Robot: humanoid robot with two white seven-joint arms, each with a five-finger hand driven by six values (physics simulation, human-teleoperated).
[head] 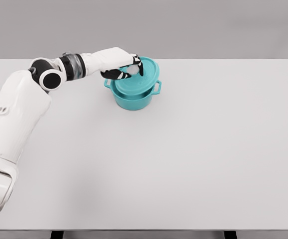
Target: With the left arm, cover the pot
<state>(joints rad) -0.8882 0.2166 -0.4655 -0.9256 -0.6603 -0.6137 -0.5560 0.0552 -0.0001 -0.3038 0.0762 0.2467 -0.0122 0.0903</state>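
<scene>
A teal pot (133, 98) with two side handles stands on the white table (183, 149) toward the back, left of centre. A teal lid (144, 75) is over its mouth, tilted, with its right edge higher and its lower edge against the rim. My left hand (128, 68) reaches in from the left and its dark-tipped fingers are curled around the white knob on top of the lid. The knob shows plainly between the fingers. The right arm does not show.
The table's back edge runs just behind the pot, with a plain grey wall beyond. My left upper arm (14, 119) runs along the table's left side.
</scene>
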